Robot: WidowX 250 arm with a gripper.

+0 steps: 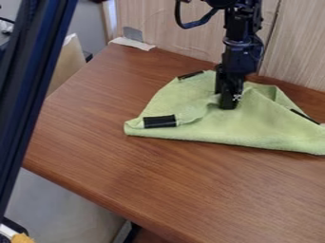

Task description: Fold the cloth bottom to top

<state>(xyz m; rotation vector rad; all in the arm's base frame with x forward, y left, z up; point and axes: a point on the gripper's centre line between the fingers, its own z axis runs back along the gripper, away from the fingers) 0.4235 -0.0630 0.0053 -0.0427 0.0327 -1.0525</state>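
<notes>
Brown table (127,175): 1 black pincer (228,105) pointing straight down at green cloth (222,129).

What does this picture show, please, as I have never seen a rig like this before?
The black machine coming in from the top edge is a robot arm; at its lower end is its gripper, the part that grasps things. There is just one picture, taken by a fixed camera looking down at a slant on a brown table. On the table, near the pale panel behind it, lies a green cloth, creased and uneven, with black strips at places along its edges. The job is to fold that cloth from bottom to top. The gripper is down at the middle of the cloth, but I cannot tell from this angle whether it holds any of the fabric.
</notes>
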